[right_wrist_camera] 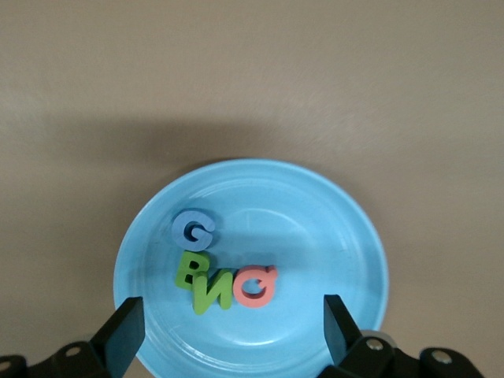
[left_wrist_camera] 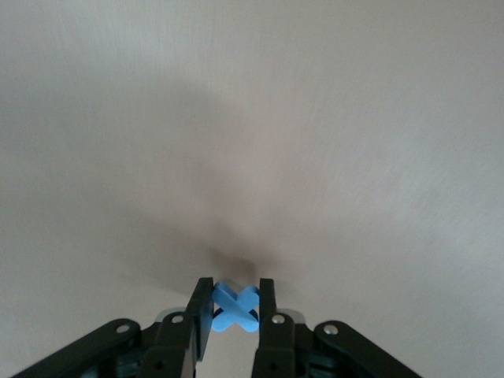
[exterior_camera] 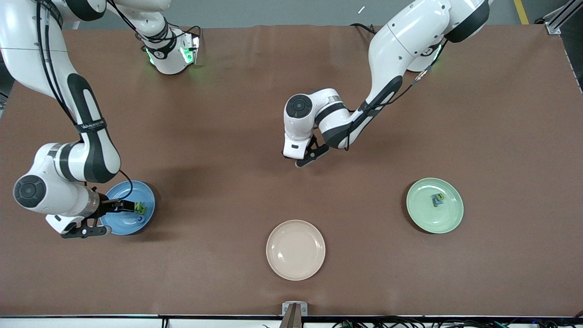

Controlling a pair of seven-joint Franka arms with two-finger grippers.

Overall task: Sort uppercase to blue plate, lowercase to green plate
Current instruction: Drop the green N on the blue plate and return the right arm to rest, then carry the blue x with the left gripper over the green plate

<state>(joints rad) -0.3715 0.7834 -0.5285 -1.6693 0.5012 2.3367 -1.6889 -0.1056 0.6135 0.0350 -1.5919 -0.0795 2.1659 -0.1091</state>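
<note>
Left gripper (left_wrist_camera: 235, 311) over mid desk (exterior_camera: 227, 136) – fingers clamp blue x (left_wrist_camera: 234, 305), bound for green plate (exterior_camera: 448, 221). Right gripper (right_wrist_camera: 228, 331) over blue plate (right_wrist_camera: 331, 213) – fingers spread, 4 uppercase (right_wrist_camera: 220, 272) inside.

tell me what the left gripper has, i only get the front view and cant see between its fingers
Observer: The left gripper is shut on the blue x, just off the bare table in the middle.
Operator: ok and the blue plate, whats in it
Observer: The right wrist view shows four letters in the blue plate: a blue G, a green B, a green N and a red Q, bunched together.
Operator: is the right gripper holding any
Observer: No. The right gripper is open and empty over the blue plate.
</note>
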